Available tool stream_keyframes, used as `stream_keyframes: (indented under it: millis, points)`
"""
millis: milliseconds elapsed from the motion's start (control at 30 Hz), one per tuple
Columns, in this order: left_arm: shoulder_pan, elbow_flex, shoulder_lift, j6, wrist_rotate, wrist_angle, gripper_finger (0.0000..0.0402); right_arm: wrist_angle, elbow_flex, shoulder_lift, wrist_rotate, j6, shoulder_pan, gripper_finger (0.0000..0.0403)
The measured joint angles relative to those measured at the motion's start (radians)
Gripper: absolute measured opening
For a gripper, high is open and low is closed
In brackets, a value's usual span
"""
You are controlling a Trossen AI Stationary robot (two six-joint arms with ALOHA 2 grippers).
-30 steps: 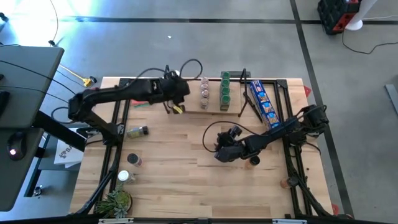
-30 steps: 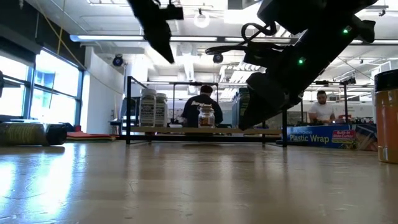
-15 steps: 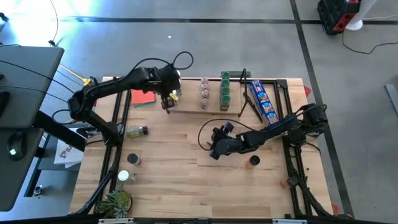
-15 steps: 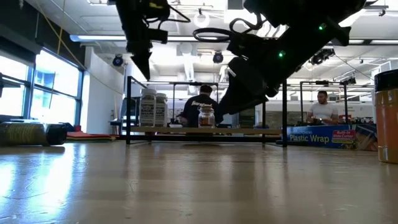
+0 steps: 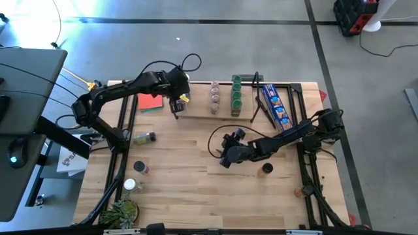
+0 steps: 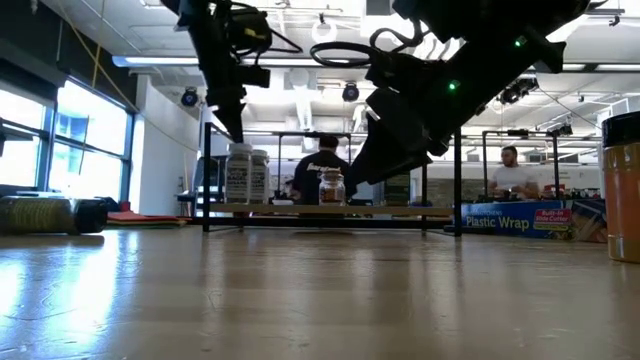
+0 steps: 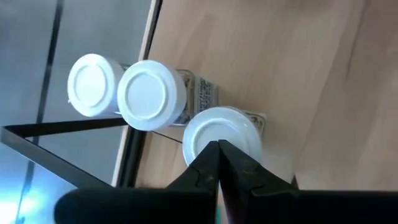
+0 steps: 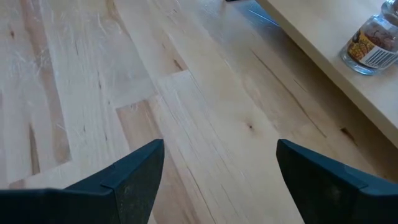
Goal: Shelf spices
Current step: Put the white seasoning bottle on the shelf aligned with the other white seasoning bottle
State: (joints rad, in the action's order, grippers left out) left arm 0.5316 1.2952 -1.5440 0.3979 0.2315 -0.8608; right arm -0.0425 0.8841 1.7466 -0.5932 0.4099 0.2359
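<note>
Both arms over the wooden worktop [image 5: 189, 189]; shelf [image 5: 196, 109] part-loaded at the far edge.

Shelf holds rows of jars: a white-capped row [image 5: 214, 98], a green-capped row [image 5: 236, 94] beside it, with the blue package [image 5: 274, 108] at its right end. Three more jars lie apart on the worktop's left side [image 5: 144, 138], another near the right arm [image 5: 266, 169]. Red card [image 5: 150, 103] sits under the left arm. Left claw [image 7: 217, 163] hangs above the shelf's left end, tips pressed together, empty, directly over a white-capped jar [image 7: 205, 130]. Right claw [image 8: 217, 168] hovers mid-worktop, fingers spread wide, holding nothing.
</note>
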Motion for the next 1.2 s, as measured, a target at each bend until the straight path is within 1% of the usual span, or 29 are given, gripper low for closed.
stream_keyframes:
  millis: [133,533,733,800,900,967,1133,1200]
  points:
    - [0.003,-0.004,0.000,0.016,0.003,0.006,0.0001,0.000,0.000,0.000,0.000,0.000,0.000,0.0304]
    - [0.005,-0.006,-0.003,0.058,-0.044,0.075,0.0001,0.000,0.000,0.000,0.000,0.000,0.000,0.0304]
    - [0.006,-0.006,-0.003,0.070,-0.047,0.103,0.0001,0.000,0.000,0.000,0.000,0.000,0.000,0.0304]
    - [0.004,-0.006,-0.003,0.083,-0.037,0.103,0.0001,0.000,0.000,0.000,0.000,0.000,0.000,0.0304]
    - [-0.006,-0.004,0.001,0.085,0.008,0.090,0.0001,0.000,0.000,0.000,0.002,0.000,0.000,0.0304]
    - [-0.006,-0.002,0.002,0.079,0.011,0.084,0.0001,0.000,0.000,0.000,0.003,0.000,0.000,0.0304]
    - [0.015,-0.003,-0.017,0.091,-0.082,0.055,0.0000,0.000,0.000,0.000,0.003,-0.007,0.000,0.0304]
    - [0.016,-0.003,-0.020,0.099,-0.081,0.059,0.0000,0.000,0.000,0.000,0.003,-0.008,0.000,0.0304]
